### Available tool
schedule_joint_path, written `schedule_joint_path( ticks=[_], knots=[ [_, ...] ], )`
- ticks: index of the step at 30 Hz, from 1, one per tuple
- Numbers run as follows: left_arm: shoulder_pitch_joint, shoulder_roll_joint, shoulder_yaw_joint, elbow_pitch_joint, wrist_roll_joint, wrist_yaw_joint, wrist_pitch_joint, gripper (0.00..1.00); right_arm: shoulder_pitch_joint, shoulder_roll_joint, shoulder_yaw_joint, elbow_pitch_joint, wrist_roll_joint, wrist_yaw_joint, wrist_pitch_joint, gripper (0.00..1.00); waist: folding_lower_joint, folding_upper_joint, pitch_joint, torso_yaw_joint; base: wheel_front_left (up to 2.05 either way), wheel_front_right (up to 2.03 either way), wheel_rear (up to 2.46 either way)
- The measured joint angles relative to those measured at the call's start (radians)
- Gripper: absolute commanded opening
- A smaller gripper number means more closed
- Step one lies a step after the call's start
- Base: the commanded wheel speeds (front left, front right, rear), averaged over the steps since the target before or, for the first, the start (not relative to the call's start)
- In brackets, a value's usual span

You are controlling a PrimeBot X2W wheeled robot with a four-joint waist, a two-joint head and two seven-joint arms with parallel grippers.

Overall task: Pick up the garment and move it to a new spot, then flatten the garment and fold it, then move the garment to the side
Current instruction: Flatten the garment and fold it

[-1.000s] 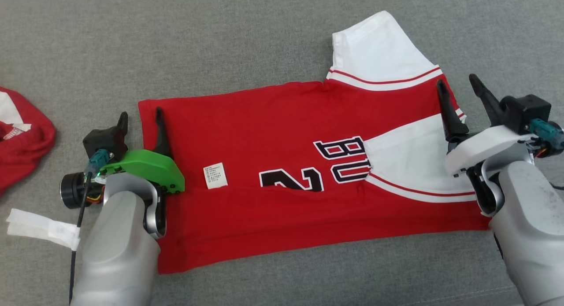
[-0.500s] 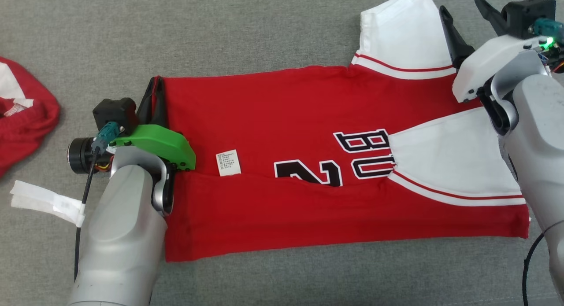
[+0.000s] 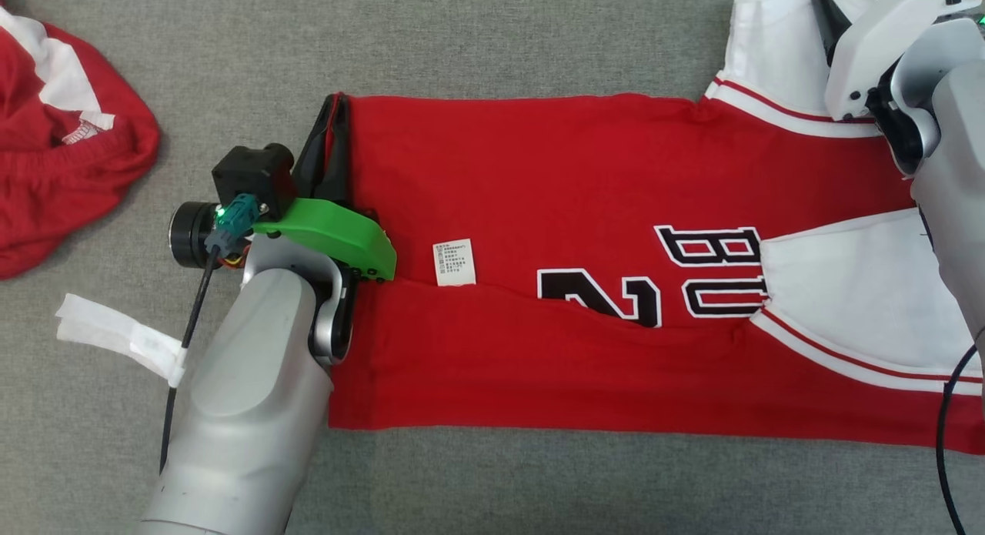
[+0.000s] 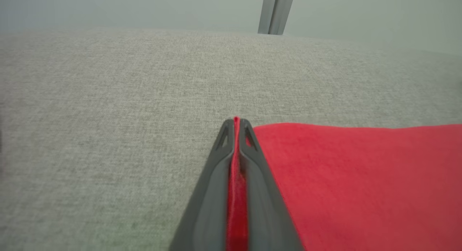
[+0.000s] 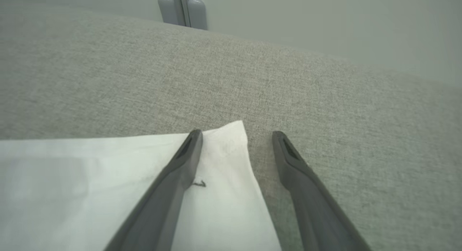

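Note:
The garment [image 3: 554,181] is a red jersey with white sleeves and black lettering, lying on the grey surface with its near side folded over in the head view. My left gripper [image 3: 332,108] is shut on its far left corner; the left wrist view shows red cloth [image 4: 236,193] pinched between the closed fingers. My right gripper [image 5: 236,135] stands open at the corner of the white sleeve [image 5: 108,186], one finger over the cloth and the other over bare grey fabric. In the head view the right wrist housing [image 3: 885,42] sits at the top right over the sleeve [image 3: 769,50].
A second red and white garment [image 3: 61,173] lies bunched at the far left. A strip of white tape [image 3: 115,335] hangs on the left arm's cable. A care label [image 3: 454,262] sits on the jersey. Grey upholstery [image 3: 539,35] surrounds everything.
My left gripper has closed on the jersey's far left corner. My right gripper has moved up to the sleeve corner, still open. The head camera has shifted, so the whole scene sits further right.

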Motion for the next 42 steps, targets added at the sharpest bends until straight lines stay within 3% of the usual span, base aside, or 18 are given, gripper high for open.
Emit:
schedule_joint_path(
  ticks=[1, 2, 11, 19, 32, 42],
  knots=[
    [0.000, 0.000, -0.009, -0.005, -0.008, 0.003, 0.000, 0.00, -0.008, 0.004, 0.004, 0.006, 0.010, 0.000, 0.000, 0.35, 0.0000, 0.0000, 0.004, 0.005, 0.00, 0.00, 0.00],
    [0.000, 0.000, -0.014, -0.007, -0.014, 0.008, 0.000, 0.00, -0.011, 0.005, 0.009, 0.009, 0.016, 0.000, -0.001, 0.00, 0.0000, 0.0000, 0.007, 0.008, 0.00, 0.00, 0.00],
    [-0.002, -0.002, 0.037, -0.071, 0.008, 0.027, 0.000, 0.00, -0.068, -0.033, -0.034, 0.024, -0.021, 0.001, -0.243, 0.00, 0.0000, 0.0000, -0.005, -0.002, 0.00, 0.00, 0.00],
    [0.040, -0.002, 0.108, -0.118, 0.057, 0.012, 0.000, 0.00, -0.033, 0.020, -0.105, -0.054, -0.010, 0.001, -0.270, 0.00, 0.0000, 0.0000, -0.051, -0.031, 0.00, 0.00, 0.00],
    [0.207, -0.001, 0.220, -0.113, 0.158, -0.054, 0.000, 0.00, 0.370, 0.033, -0.129, -0.338, 0.151, 0.001, -0.271, 0.00, 0.0000, 0.0000, -0.168, -0.107, 0.00, 0.00, 0.00],
    [0.332, -0.002, 0.291, -0.097, 0.197, -0.080, 0.000, 0.00, 0.685, 0.074, -0.199, -0.471, 0.222, 0.001, -0.271, 0.00, 0.0000, 0.0000, -0.261, -0.159, 0.00, 0.00, 0.00]
  ],
)
